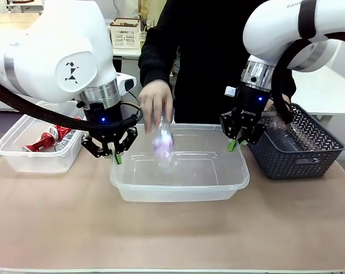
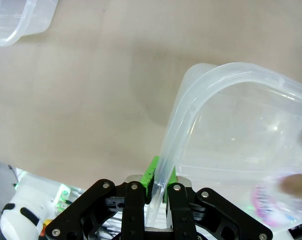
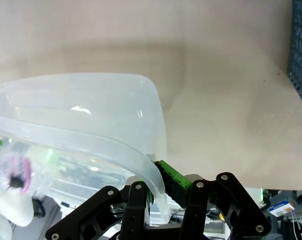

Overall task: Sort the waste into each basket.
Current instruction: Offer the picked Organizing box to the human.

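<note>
Our left gripper (image 1: 116, 155) and right gripper (image 1: 236, 142) each pinch the rim of the middle tub (image 1: 178, 189). A person's hand (image 1: 155, 103) puts a clear bottle (image 1: 163, 146) into it. Some red cans (image 1: 49, 138) lie in the side tub (image 1: 35, 164). More sorting may be left.

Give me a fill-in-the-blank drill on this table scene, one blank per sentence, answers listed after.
1. Red-and-silver cans lie in the side tub on the robot's ____ side.
2. The left gripper and the right gripper each clamp the ____ of the middle tub.
3. The person's hand holds a clear bottle at the ____ tub.
4. The dark basket stands on the robot's ____ side.
Answers: left; rim; middle; right.
</note>
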Action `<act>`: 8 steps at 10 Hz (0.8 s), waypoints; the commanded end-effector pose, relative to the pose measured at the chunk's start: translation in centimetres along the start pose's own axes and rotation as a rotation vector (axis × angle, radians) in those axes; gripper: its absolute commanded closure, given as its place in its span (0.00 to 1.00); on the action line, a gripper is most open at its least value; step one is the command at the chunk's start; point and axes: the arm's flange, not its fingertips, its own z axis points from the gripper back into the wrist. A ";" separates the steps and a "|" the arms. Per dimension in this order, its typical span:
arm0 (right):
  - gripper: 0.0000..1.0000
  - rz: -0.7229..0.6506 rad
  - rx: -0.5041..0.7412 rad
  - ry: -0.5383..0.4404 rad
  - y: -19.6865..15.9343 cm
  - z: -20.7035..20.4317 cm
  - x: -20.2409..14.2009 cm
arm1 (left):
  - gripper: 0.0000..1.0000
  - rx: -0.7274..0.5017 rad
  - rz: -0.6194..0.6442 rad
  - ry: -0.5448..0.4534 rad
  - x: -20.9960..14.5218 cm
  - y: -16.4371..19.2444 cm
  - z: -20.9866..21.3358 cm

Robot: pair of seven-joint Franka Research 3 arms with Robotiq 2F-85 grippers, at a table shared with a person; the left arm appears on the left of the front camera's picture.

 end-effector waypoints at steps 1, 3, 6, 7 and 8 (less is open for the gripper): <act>1.00 0.014 -0.003 0.010 0.1 0.5 0.1 | 1.00 -0.008 0.009 -0.009 0.1 0.2 0.3; 1.00 0.014 -0.003 0.010 0.1 0.5 0.1 | 1.00 -0.008 0.009 -0.009 0.1 0.2 0.3; 1.00 0.014 -0.003 0.010 0.1 0.5 0.1 | 1.00 -0.008 0.009 -0.009 0.1 0.2 0.3; 1.00 0.014 -0.003 0.010 0.1 0.5 0.1 | 1.00 -0.008 0.009 -0.009 0.1 0.2 0.3; 1.00 0.014 -0.003 0.010 0.1 0.5 0.1 | 1.00 -0.008 0.009 -0.009 0.1 0.2 0.3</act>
